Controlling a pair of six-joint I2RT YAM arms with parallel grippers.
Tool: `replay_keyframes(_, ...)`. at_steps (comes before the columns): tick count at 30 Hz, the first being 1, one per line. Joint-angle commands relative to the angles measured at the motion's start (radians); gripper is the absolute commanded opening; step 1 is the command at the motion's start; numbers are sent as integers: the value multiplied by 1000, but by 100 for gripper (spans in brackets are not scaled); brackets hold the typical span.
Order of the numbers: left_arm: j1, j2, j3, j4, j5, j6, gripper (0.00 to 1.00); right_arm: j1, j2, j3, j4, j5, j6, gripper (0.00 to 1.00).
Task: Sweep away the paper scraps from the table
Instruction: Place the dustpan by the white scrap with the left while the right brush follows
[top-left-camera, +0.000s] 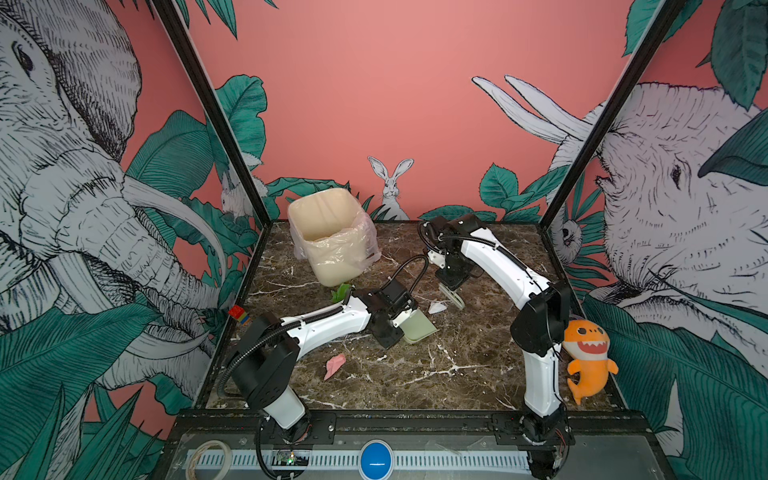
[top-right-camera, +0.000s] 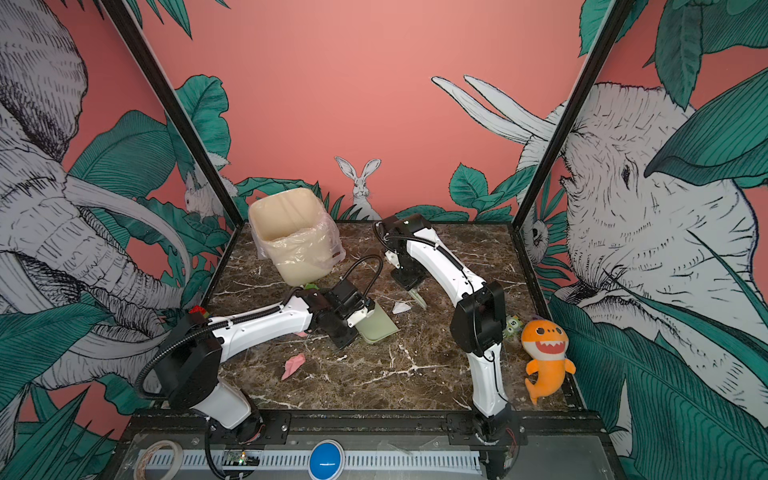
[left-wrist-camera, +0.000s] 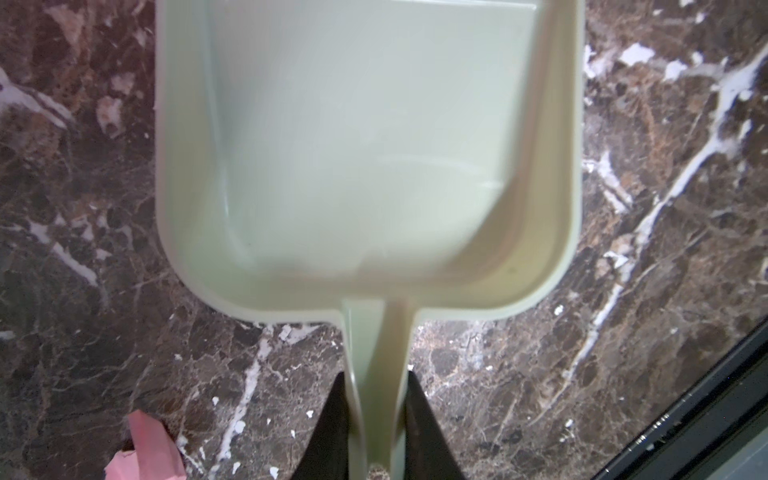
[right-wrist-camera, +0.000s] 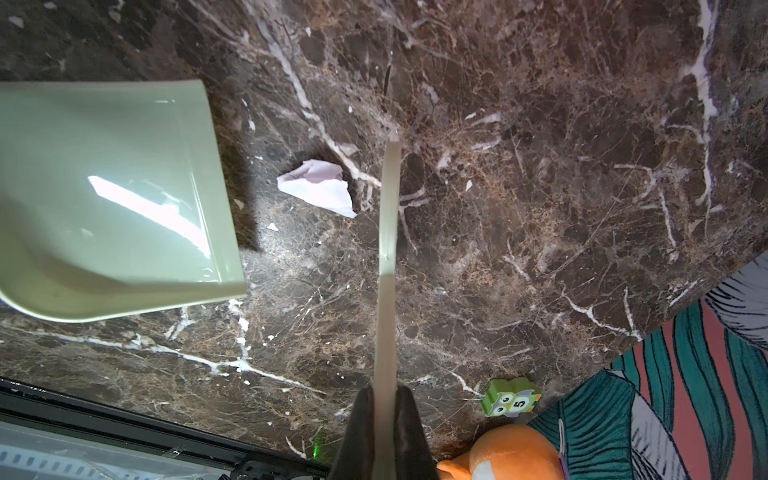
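On the dark marble table (top-left-camera: 478, 374) lie paper scraps: a white one (top-left-camera: 437, 307) (top-right-camera: 401, 307) (right-wrist-camera: 318, 187), a pink one (top-left-camera: 334, 365) (top-right-camera: 293, 365) (left-wrist-camera: 145, 449), and a green one (top-left-camera: 340, 292) by the bin's foot. My left gripper (top-left-camera: 404, 326) (left-wrist-camera: 376, 380) is shut on the handle of the pale green dustpan (top-left-camera: 420, 328) (left-wrist-camera: 365, 145) (right-wrist-camera: 112, 199), whose empty pan rests low over the table, its mouth toward the white scrap. My right gripper (top-left-camera: 451, 286) (right-wrist-camera: 385, 390) is shut on a thin pale brush (top-left-camera: 456, 298) (right-wrist-camera: 388, 216), whose tip stands just beside the white scrap, opposite the dustpan.
A cream bin (top-left-camera: 328, 237) lined with clear plastic stands at the back left. An orange plush toy (top-left-camera: 588, 353) and a small owl block (right-wrist-camera: 511, 401) lie at the right edge. A red cube (top-left-camera: 237, 313) sits on the left frame.
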Motion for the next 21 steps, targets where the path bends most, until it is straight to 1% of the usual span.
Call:
replay_keyframes(1,-4,4,22,1,13,13,14,0,19,36,-62,7,9,0)
replay_keyframes(9,-4,36,38,10,-31,31,14,-1,52,67,-95,24,8,0)
replay_keyframes(21,-4,84,61,35,-49,39,14,2,67,69,-93,9,6,0)
